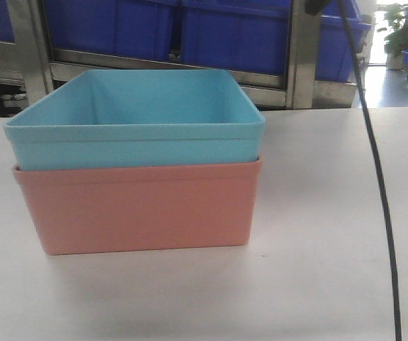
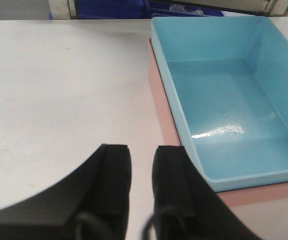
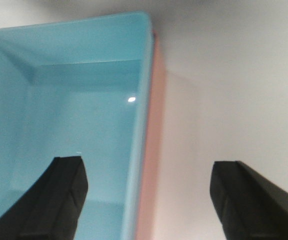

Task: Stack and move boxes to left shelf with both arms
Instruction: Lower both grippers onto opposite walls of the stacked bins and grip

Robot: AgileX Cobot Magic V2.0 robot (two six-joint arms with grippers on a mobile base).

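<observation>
**Boxes stacked on the bench, both arms at the sides**

Boxes first: your turquoise box (image 1: 140, 135) sits nested inside the pink box (image 1: 140, 206), upright, with its rim and upper wall standing proud of the pink rim. The stack stands on the white bench (image 1: 317, 249), left of middle in the front view, with its back end close to the bench's far edge.

Your left gripper (image 2: 141, 148) is over bare bench just beside the stack's left wall, near its closer corner. Its fingers are parted by only a narrow gap and grip nothing.

Your right gripper (image 3: 146, 162) is spread wide and straddles the stack's right wall from above. One finger is over the inside of the turquoise box and the other is over the bench. Neither can be seen touching the wall.

A thin black cable (image 1: 381, 185) hangs down over the bench's right side. Behind the far edge, a steel-framed rack (image 1: 299, 53) holds dark blue crates (image 1: 211, 35).
</observation>
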